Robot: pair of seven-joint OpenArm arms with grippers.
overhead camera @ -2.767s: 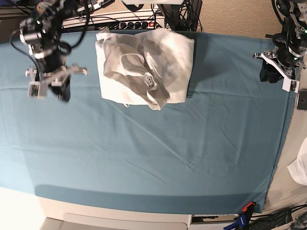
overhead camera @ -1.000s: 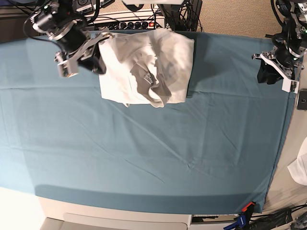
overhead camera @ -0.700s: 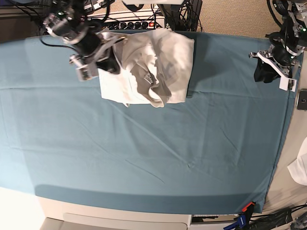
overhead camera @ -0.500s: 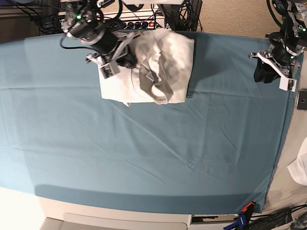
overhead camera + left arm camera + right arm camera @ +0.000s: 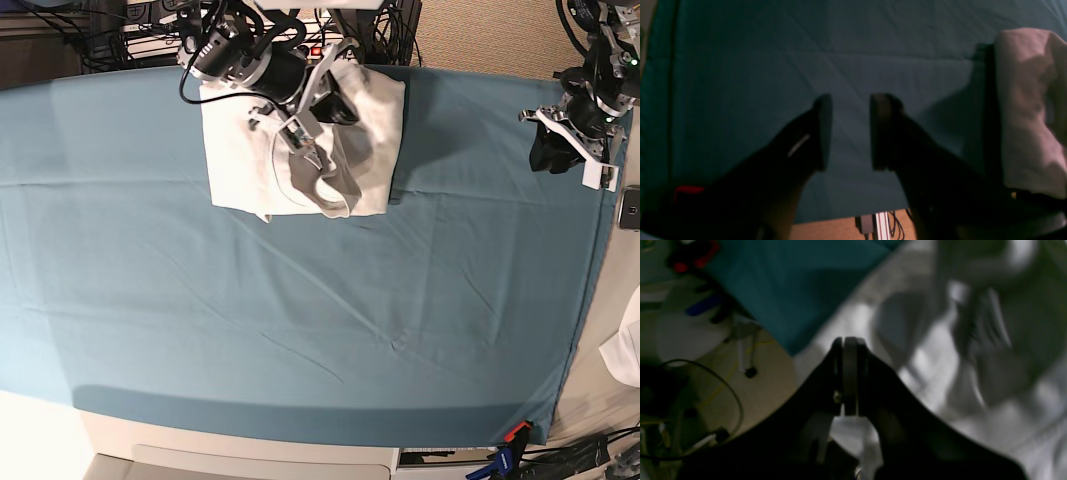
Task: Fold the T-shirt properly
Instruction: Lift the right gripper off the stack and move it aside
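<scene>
The white T-shirt (image 5: 235, 150) lies bunched in a rough rectangle at the back of the teal table cover (image 5: 300, 300), with a grey-shadowed crumple at its middle. My right gripper (image 5: 325, 108) is over the shirt's upper middle. In the right wrist view its tips (image 5: 850, 373) are pressed shut high above the wrinkled T-shirt (image 5: 1007, 440), and no fold shows between them. My left gripper (image 5: 565, 150) hovers at the table's far right. Its tips (image 5: 846, 133) stand open and empty above bare cover, with the T-shirt (image 5: 1023, 116) off to the side.
A power strip with cables (image 5: 290, 45) runs behind the table's back edge. At the right edge lie a phone (image 5: 630, 208) and a small white cloth scrap (image 5: 625, 350). Clamps (image 5: 505, 450) sit near the front right corner.
My right gripper swept from the shirt's left edge rightward to its upper middle. The shirt's left side now lies flatter, with the crumple pushed toward the centre. The left arm barely moved.
</scene>
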